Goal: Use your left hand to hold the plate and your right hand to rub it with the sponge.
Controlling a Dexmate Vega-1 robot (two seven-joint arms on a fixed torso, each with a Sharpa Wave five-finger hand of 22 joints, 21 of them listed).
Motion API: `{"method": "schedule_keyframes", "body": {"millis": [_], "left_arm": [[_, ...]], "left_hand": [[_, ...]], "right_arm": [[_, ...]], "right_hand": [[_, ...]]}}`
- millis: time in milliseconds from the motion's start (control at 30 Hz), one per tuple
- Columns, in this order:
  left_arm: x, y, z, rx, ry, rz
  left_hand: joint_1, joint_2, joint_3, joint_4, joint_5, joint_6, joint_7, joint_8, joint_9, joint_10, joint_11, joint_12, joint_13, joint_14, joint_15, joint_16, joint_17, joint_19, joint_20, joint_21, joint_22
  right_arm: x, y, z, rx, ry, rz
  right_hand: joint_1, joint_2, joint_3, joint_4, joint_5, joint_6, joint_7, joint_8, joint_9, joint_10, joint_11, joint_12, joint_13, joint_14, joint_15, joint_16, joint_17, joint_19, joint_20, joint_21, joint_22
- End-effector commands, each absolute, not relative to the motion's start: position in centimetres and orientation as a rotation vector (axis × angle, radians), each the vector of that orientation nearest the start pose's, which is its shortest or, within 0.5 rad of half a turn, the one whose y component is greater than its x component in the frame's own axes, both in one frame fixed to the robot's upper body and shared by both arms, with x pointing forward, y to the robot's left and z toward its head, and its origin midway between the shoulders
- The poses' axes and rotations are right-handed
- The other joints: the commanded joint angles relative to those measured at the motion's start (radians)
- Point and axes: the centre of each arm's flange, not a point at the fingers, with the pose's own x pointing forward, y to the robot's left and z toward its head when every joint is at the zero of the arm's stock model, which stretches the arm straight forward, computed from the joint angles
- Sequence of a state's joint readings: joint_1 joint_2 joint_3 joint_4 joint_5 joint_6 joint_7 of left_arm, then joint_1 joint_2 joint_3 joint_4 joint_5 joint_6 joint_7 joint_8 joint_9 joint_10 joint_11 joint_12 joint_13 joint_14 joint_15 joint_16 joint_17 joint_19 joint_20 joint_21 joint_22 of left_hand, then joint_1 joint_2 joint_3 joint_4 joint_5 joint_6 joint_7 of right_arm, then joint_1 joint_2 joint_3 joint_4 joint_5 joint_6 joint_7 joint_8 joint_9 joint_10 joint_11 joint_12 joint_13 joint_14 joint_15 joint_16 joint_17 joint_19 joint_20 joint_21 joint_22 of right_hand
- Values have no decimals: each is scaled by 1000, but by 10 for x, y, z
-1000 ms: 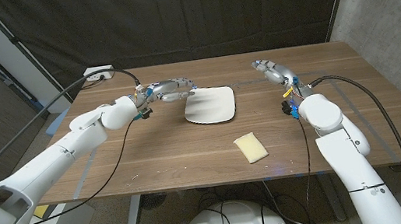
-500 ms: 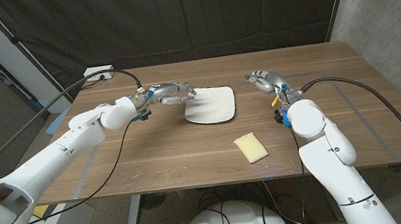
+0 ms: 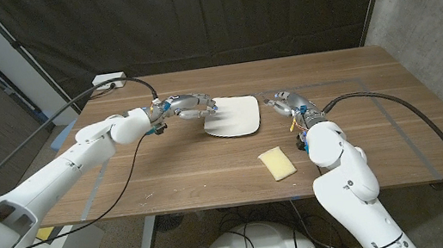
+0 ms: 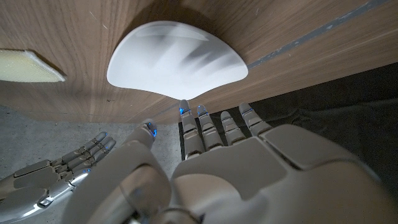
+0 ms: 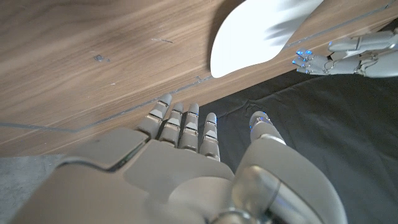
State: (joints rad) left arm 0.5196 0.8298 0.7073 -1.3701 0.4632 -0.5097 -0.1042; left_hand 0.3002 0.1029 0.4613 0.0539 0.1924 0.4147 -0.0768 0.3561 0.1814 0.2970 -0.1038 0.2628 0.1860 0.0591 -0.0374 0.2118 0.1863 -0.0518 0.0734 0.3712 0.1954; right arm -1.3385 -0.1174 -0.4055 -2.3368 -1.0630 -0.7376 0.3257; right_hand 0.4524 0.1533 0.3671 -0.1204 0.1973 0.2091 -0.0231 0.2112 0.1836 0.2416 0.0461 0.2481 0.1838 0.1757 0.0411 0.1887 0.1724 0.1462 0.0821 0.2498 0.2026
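One white plate (image 3: 233, 116) sits near the middle of the wooden table (image 3: 167, 171), toward the back; one yellow sponge (image 3: 277, 163) lies nearer the front edge, well apart from the plate. Left hand (image 3: 188, 105) is at the plate's left rim, fingers spread, tips hovering above the edge, not touching it; nothing gripped. Right hand (image 3: 285, 103) hovers just right of the plate, fingers extended and apart, holding nothing, sponge untouched.

Handling guess: plate looks rigid, smooth, probably slippery and breakable, shallow with rounded corners; best pinned by pressing down on the left rim or pinching that edge so it won't slide when rubbed. Sponge looks soft, light, squashy; easy to pinch across its short sides from above, may deform under the fingers.

Count: one plate, one sponge, two robot hands. One white power strip (image 3: 109, 81) at the back left corner, cables trailing off both arms
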Motion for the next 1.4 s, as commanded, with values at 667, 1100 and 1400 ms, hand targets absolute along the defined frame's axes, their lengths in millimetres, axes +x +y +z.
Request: {"method": "schedule_keyframes", "body": {"millis": [667,1100,1400], "left_arm": [[626,230,32,1552,-851,-461],[625,232,32,1588,-847,-442],[623,236,30,1653,-849,-392]], "left_hand": [[-11,-22,-7,13,12,152,24,30,0,106,1,5,2,59,-45,6,-1,23,7,-1,2],[-19,-27,-12,20,16,194,23,27,0,181,12,9,3,86,-49,10,-1,31,9,-2,1],[-27,-31,-15,27,20,292,51,42,-1,243,10,6,2,123,-59,13,-3,36,9,-5,1]], "right_arm": [[422,-114,-63,-1102,-7,-178],[419,-111,-67,-1155,181,-148],[418,-106,-67,-1200,269,-125]], "right_hand": [[72,-137,-40,-51,0,-102,3,-32,6,-103,-11,-46,5,-56,-1,-10,6,-20,9,-10,0],[102,-167,-51,-40,21,-95,-97,-15,7,-100,4,-38,8,-3,-15,9,13,-16,-1,-6,7],[120,-174,-53,-38,35,-39,-174,5,8,-89,-8,-30,9,4,-19,10,20,-28,1,-6,11]]}}
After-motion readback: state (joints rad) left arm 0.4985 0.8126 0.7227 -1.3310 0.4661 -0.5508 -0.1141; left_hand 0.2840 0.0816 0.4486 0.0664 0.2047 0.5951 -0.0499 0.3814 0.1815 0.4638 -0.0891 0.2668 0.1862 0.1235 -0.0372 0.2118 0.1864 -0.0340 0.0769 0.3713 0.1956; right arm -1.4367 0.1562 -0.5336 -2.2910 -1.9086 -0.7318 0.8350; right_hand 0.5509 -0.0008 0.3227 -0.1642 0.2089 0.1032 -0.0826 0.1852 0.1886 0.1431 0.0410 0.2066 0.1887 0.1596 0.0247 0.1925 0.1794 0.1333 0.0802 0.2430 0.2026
